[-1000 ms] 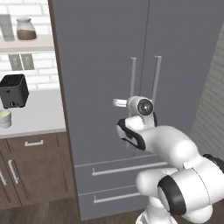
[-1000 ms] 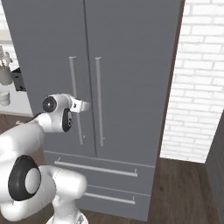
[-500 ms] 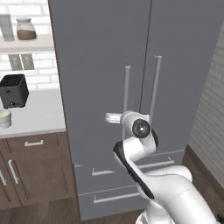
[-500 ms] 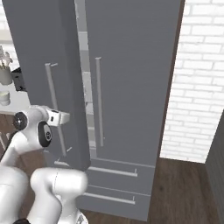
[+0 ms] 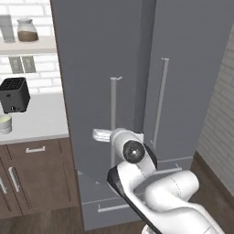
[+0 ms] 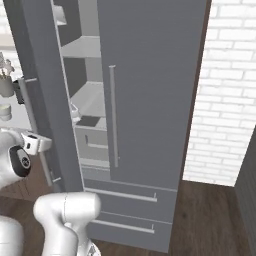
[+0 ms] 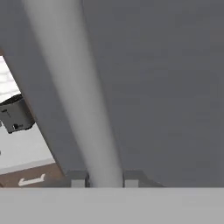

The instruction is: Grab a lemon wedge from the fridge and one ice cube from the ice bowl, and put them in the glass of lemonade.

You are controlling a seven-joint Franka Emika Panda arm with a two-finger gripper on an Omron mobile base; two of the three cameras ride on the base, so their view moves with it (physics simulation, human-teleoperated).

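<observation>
The tall grey fridge has its left door swung out; the right door is closed. My gripper is shut on the left door's vertical bar handle, low on the bar. In the hand view that handle runs down between my gripper tips. From the right, my gripper sits beside the door's edge. Inside, pale shelves show, with a small pale item too small to identify. The cream-white glass of lemonade stands on the counter. The lemon wedge, ice cube and ice bowl are out of view.
A black toaster sits on the counter left of the fridge, with a jar on the shelf above. Brown cabinets lie below. A grey utensil holder stands on the counter. A white brick wall flanks the fridge on the right.
The left fridge door has swung from closed to partly open, exposing the shelves. My gripper has travelled out and to the left with the handle in it.
</observation>
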